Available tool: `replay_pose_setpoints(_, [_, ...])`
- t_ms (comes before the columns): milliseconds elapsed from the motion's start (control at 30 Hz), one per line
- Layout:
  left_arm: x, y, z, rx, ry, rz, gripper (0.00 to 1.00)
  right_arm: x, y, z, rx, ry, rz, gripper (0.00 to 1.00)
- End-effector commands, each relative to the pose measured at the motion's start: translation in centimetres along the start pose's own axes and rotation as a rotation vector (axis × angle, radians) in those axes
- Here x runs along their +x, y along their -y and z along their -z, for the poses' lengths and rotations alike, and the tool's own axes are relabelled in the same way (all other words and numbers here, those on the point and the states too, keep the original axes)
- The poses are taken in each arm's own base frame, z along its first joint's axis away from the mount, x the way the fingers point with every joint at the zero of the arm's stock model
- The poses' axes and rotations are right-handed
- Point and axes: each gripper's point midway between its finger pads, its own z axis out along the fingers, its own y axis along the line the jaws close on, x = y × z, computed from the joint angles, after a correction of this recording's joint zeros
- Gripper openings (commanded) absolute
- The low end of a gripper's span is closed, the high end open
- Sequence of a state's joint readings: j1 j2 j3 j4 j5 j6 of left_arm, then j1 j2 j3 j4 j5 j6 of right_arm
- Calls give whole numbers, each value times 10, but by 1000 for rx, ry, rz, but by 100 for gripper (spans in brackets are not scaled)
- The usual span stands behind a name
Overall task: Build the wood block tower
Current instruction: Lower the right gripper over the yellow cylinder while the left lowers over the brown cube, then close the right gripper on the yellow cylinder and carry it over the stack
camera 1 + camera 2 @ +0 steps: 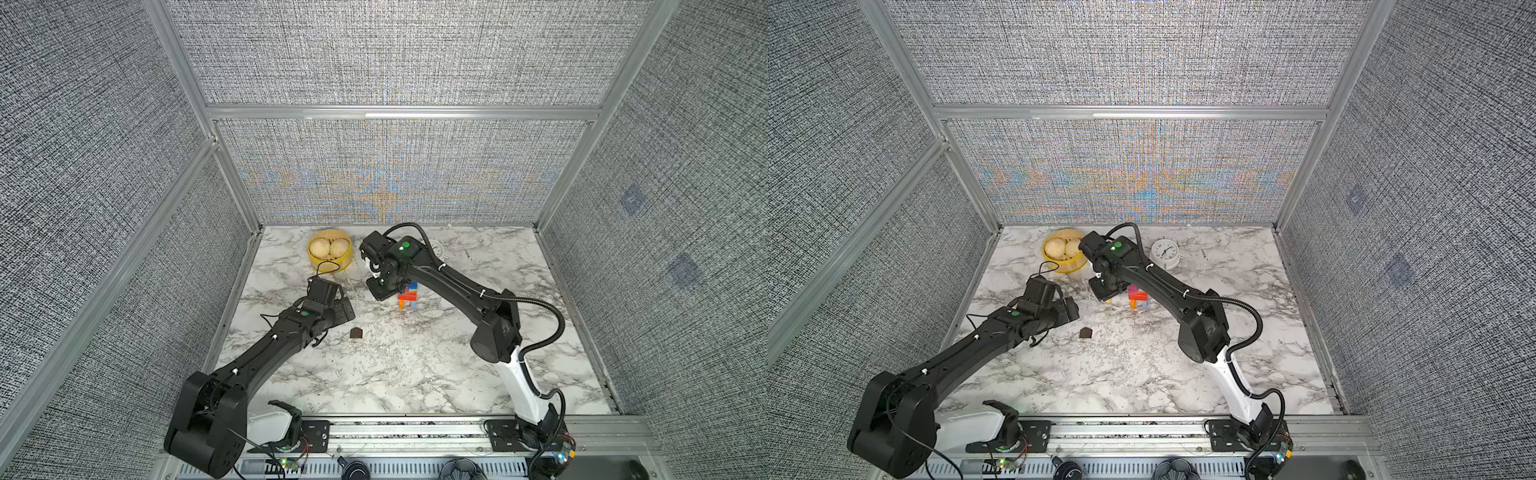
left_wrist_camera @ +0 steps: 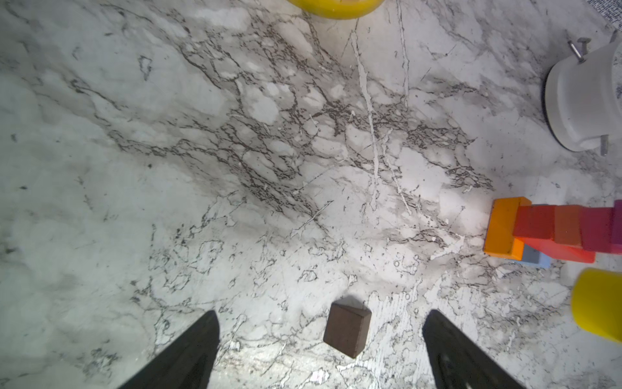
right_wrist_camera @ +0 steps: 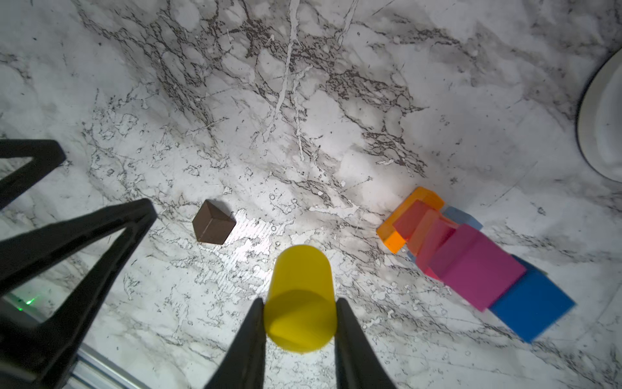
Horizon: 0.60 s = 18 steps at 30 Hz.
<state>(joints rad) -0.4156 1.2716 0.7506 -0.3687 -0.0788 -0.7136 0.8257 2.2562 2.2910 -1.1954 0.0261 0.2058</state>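
the step in hand was carrying a block to the stack. the right end effector [image 3: 299,303] was closed on the yellow cylinder [image 3: 299,286], pinching its round sides and holding it above the worktop [image 1: 415,374], just beside the tower [image 3: 471,266]. the tower stood mid-worktop on orange and light-blue legs, with red and orange bricks above them, then a pink cube and a blue cube on top. the next move likely called for raising the cylinder clear of the blue cube, centring it and lowering it gently, since a sideways brush could topple the narrow stack. the left end effector [image 2: 323,314] hung wide open and empty. the brown house-shaped piece [image 2: 348,328] lay untouched on the worktop between its spread fingers. open marble lay in front of the tower. the alarm clock [image 1: 1164,251] and steamer basket [image 1: 330,249] sat behind it, near the back wall.
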Motion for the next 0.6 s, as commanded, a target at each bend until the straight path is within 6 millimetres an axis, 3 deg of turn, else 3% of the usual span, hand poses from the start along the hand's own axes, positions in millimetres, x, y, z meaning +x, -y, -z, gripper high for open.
replay_pose_setpoints(0, [-5, 7, -3, 12, -5, -10, 95, 4, 16, 12, 31, -10, 12, 28])
replay_pose_setpoints(400, [-16, 25, -26, 38, -28, -14, 95, 1, 65, 30, 67, 1, -47, 28])
replay_pose_setpoints(567, [-20, 31, -31, 57, -14, -9, 95, 1, 79, 29, 89, -2, -59, 28])
